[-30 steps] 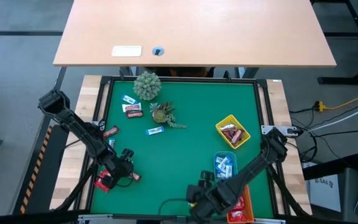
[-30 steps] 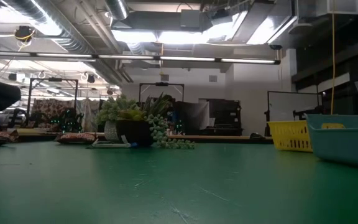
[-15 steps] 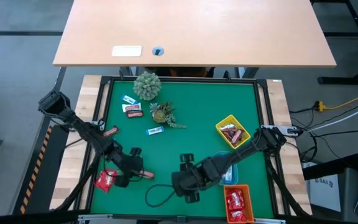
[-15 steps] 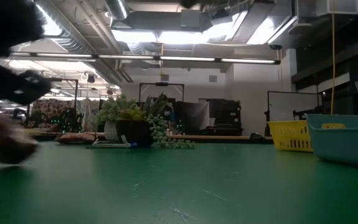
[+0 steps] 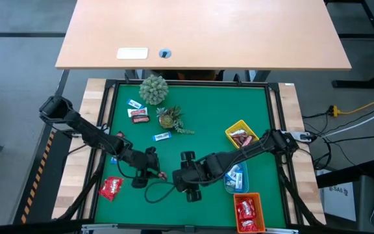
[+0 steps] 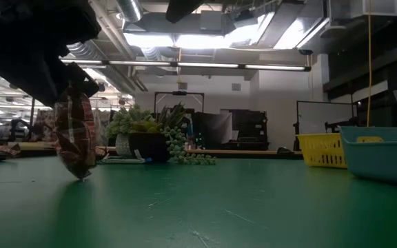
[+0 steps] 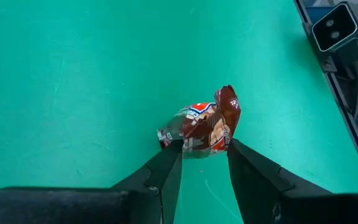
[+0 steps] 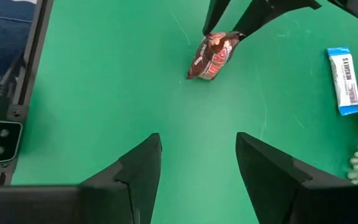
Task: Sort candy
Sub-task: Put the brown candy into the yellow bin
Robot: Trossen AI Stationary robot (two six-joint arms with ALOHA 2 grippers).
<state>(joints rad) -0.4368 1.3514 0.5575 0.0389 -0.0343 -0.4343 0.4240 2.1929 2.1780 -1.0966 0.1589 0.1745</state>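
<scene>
My left gripper (image 5: 154, 171) is near the middle of the green mat (image 5: 200, 110), shut on a brown mini bar of candy (image 7: 204, 127). In the low view the bar (image 6: 74, 138) hangs from it. Just to its right, my right gripper (image 8: 197, 162) hovers open with nothing between its fingers, looking down on that bar (image 8: 213, 55). More candy lies flat on the mat: a red packet (image 5: 111, 188) near the front left, a blue-and-white wrapper (image 5: 162, 136), and several pieces (image 5: 137, 114) at the far left. My left gripper pinches the brown bar between its two fingers (image 7: 169, 163) at one end of the wrapper (image 7: 201, 144). The fingers slant down from the table's left. The bar hangs upright below them; whether its lower tip (image 6: 81, 176) touches the mat I cannot tell.
At the right stand a yellow tray (image 5: 228, 134) with brown bars, a blue tray (image 5: 228, 188) with blue-and-white sweets, and an orange tray (image 5: 258, 198) with red packets. Two small green plants (image 5: 154, 89) (image 5: 169, 117) stand at the back left. My right gripper's cable (image 5: 164, 195) loops in the air above the mat.
My left gripper has gone from the front left corner toward the table's right and slightly up, carrying the brown bar; the red packet has stayed on the mat. My right gripper has swung from left of the orange tray toward the back and a little left, to the middle of the mat.
</scene>
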